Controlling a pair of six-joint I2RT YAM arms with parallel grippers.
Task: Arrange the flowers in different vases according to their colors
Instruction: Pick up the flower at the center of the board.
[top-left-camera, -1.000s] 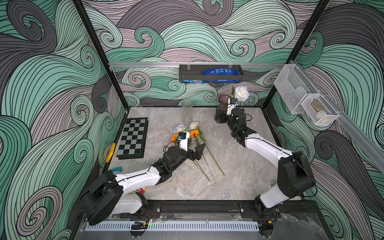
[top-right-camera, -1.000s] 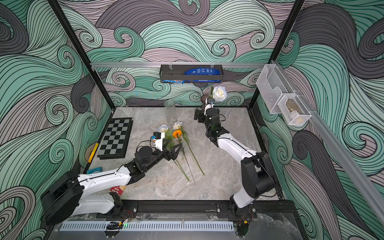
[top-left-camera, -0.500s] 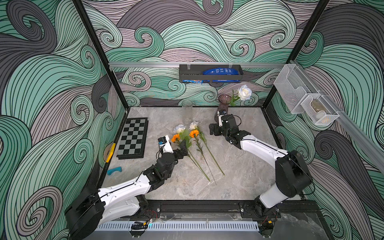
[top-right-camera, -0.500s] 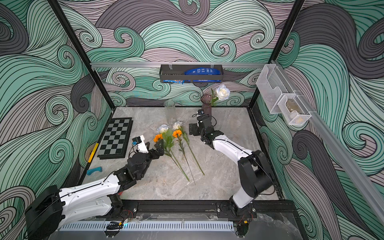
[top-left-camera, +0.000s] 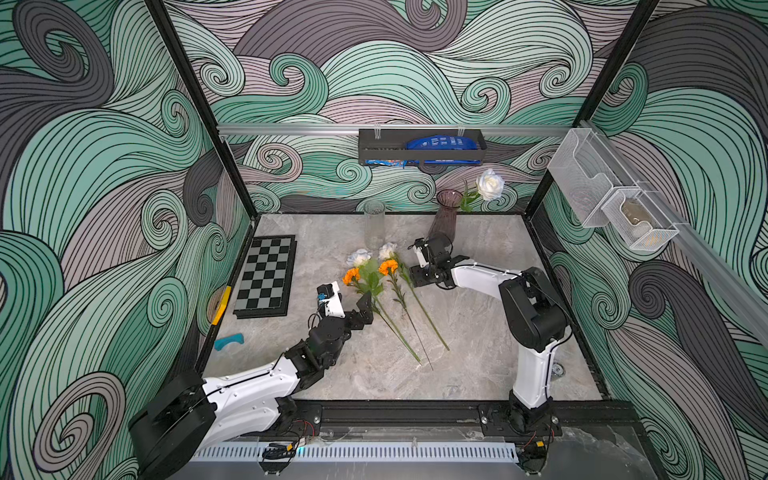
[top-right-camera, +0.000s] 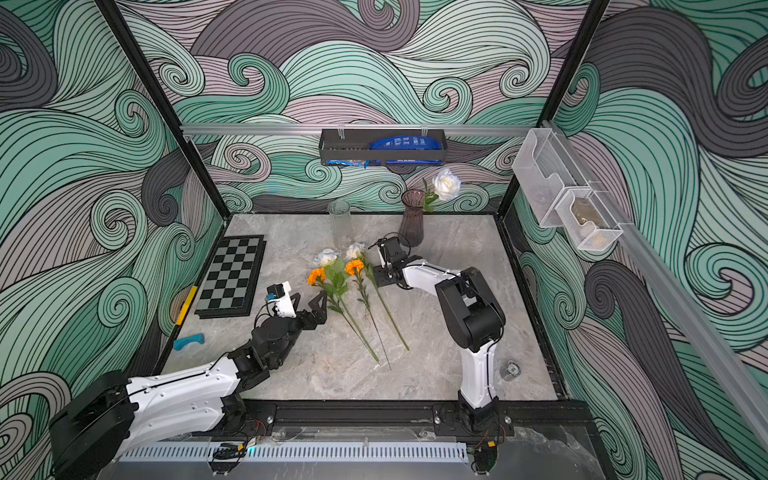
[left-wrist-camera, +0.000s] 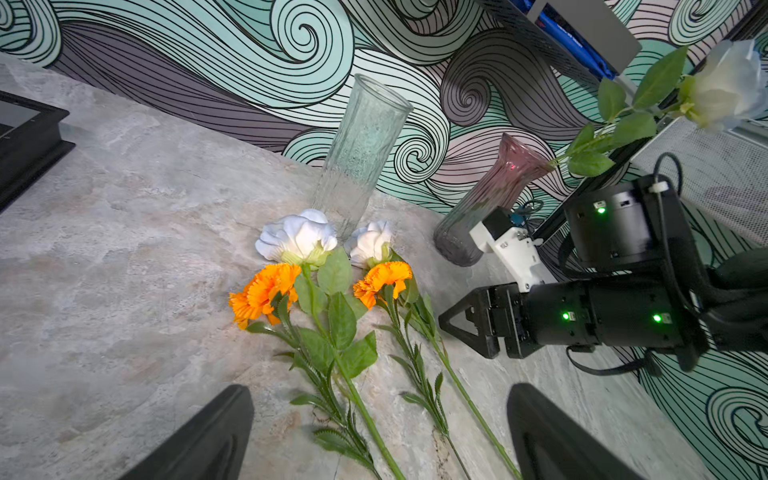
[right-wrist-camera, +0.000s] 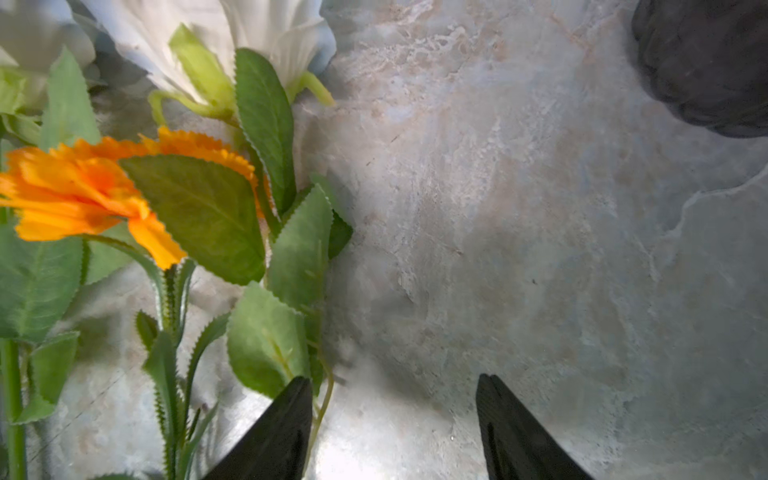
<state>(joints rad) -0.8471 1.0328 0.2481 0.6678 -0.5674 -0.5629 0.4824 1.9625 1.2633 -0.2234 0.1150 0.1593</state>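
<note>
Two white roses (top-left-camera: 359, 257) (top-left-camera: 387, 250) and two orange marigolds (top-left-camera: 351, 275) (top-left-camera: 388, 266) lie side by side mid-table, stems toward the front. A third white rose (top-left-camera: 490, 185) leans out of the purple-grey vase (top-left-camera: 444, 216) at the back. The clear tall vase (top-left-camera: 374, 224) stands empty to its left. My left gripper (left-wrist-camera: 378, 415) is open, well above the table by the left marigold, holding nothing. My right gripper (right-wrist-camera: 395, 386) is open just above the table, right of the flowers. A thin stem (right-wrist-camera: 322, 399) runs beside one of its fingers (right-wrist-camera: 291, 415).
A chessboard (top-left-camera: 266, 276) lies at the left, with a teal piece (top-left-camera: 228, 341) and a yellow strip (top-left-camera: 220, 305) near it. A small jar (top-right-camera: 510, 370) sits by the right arm's base. A black shelf (top-left-camera: 419, 145) hangs on the back wall, wire baskets (top-left-camera: 602, 199) on the right wall.
My right gripper has dropped from the purple vase's mouth to the table beside the flowers, its jaws narrowing. My left gripper has drawn back from the blooms to the left.
</note>
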